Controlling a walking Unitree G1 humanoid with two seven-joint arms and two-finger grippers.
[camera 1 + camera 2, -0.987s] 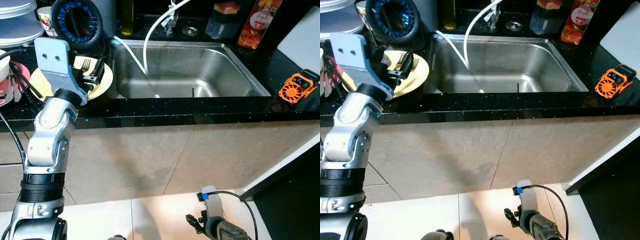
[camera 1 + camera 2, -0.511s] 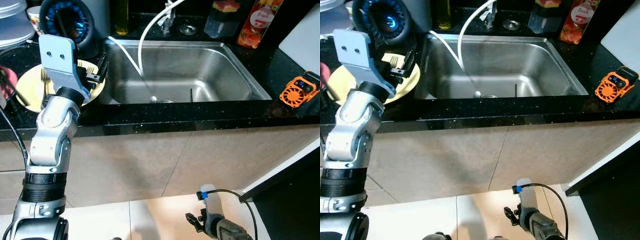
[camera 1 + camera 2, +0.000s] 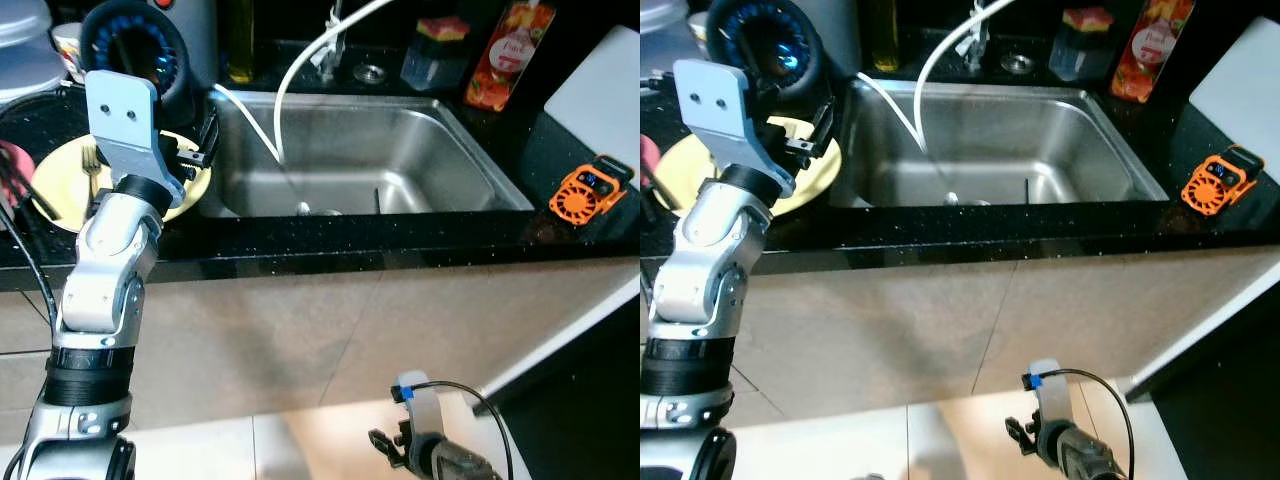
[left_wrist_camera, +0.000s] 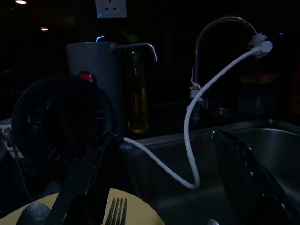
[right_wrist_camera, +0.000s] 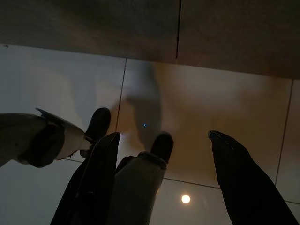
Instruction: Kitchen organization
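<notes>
A: In the head views, why is the left gripper [image 3: 196,147] hovering there?

B: It is reaching, jaws apart, over the yellow plate [image 3: 55,175] beside the sink [image 3: 440,130], moving away from the fork [image 3: 88,163] toward the sink.

A: And the wrist views?

B: The left is showing the fork's tines [image 4: 115,212] between spread fingers [image 4: 82,187]. The right gripper [image 5: 161,178] is hanging idle, jaws apart, facing the floor [image 5: 220,108].

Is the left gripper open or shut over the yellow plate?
Open. The left gripper has its fingers spread wide above the yellow plate, gripping nothing.
</notes>
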